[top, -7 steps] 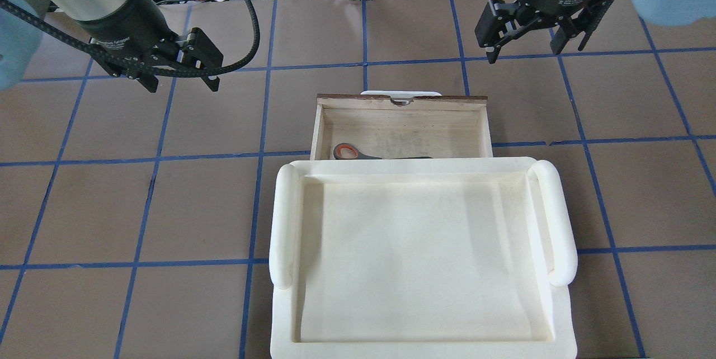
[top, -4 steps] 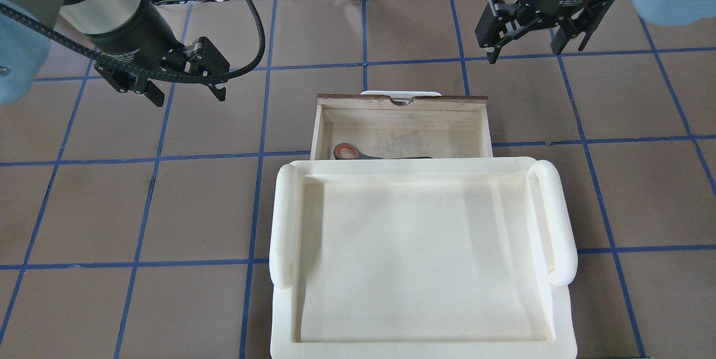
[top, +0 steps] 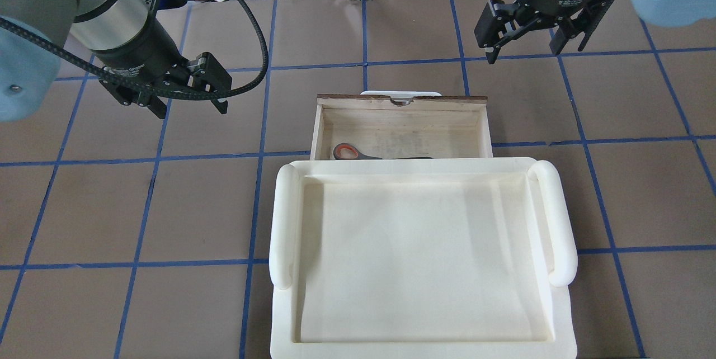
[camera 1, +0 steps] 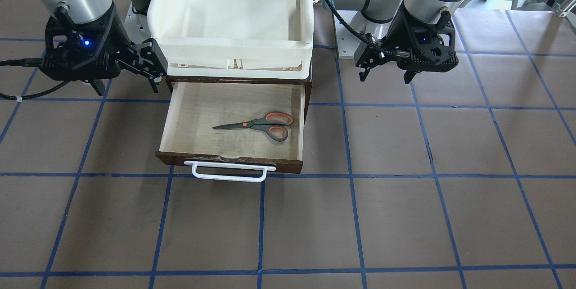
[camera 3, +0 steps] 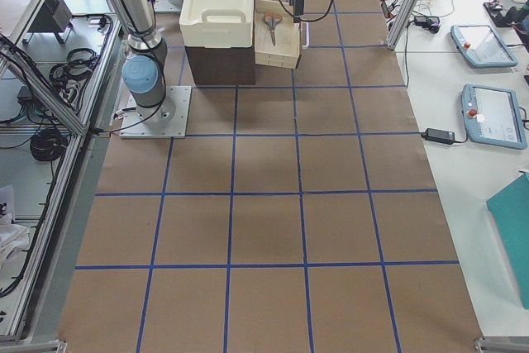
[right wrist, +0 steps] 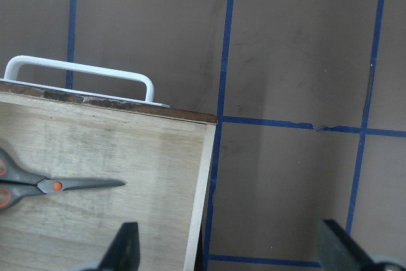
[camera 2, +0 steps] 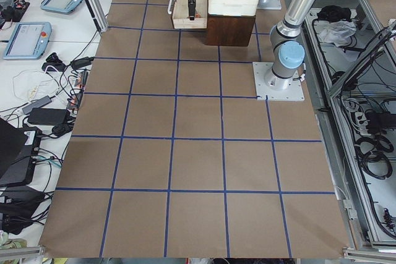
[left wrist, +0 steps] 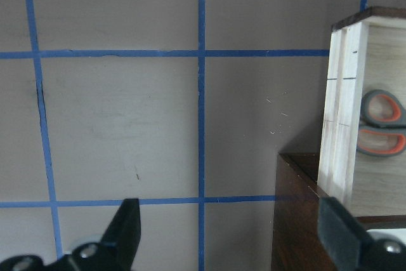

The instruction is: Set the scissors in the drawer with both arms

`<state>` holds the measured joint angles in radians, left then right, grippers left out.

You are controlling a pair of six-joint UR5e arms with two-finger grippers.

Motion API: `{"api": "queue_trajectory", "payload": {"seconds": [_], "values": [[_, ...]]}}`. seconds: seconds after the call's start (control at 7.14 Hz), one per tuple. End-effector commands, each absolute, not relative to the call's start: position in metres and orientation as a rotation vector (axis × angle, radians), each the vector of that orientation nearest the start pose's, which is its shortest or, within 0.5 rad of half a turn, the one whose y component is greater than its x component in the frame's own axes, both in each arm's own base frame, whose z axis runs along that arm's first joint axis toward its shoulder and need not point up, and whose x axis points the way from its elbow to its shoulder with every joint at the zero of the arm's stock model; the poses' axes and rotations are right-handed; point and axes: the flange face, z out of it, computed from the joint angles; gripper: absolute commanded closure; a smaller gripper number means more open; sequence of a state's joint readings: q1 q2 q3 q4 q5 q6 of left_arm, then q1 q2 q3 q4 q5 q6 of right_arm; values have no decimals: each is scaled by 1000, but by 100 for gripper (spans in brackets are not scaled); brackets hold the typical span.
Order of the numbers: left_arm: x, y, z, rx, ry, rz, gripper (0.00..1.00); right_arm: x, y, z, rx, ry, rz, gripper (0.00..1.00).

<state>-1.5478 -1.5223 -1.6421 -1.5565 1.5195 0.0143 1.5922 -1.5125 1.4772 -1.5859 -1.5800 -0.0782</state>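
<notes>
Drawer (camera 1: 225, 162) stands open, sticking out from under the cream-white tray (camera 1: 234, 47) toward the side away from the robot. Its white bar handle (camera 1: 227, 174) is on the far front panel.

Scissors (camera 1: 258, 125) lie flat on the pale drawer floor with blades closed. In the front-facing view they sit in the right half of the drawer, tips pointing left, orange-lined loops to the right. From overhead only one loop and a sliver of blade show past the tray's far rim.

Left claw (top: 192, 108): released, fingers spread wide, nothing between them. It hangs over bare worktop (top: 100, 208) left of the drawer in the overhead view, well apart from it. Its wrist camera looks along the drawer's side wall and catches the scissor loops inside.

Right claw (top: 524, 52): released too, fingers spread, empty. It is above the worktop beyond the drawer's far right corner, touching nothing. Its wrist camera shows the handle and the scissors' blades.
</notes>
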Motion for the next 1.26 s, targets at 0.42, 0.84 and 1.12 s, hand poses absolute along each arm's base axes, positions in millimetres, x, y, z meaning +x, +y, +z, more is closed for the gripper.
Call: {"api": "queue_trajectory", "payload": {"seconds": [0.42,0.84,1.12], "values": [[-126,-476,472,-54,3166,34,0,143,-518,505,-157,3149,-72,0],[-144,-464,482,-109,3159,11,0,143,-518,505,-157,3149,-72,0],[-160,-461,484,-79,3129,-16,0,143,-518,505,-159,3149,-72,0]]}}
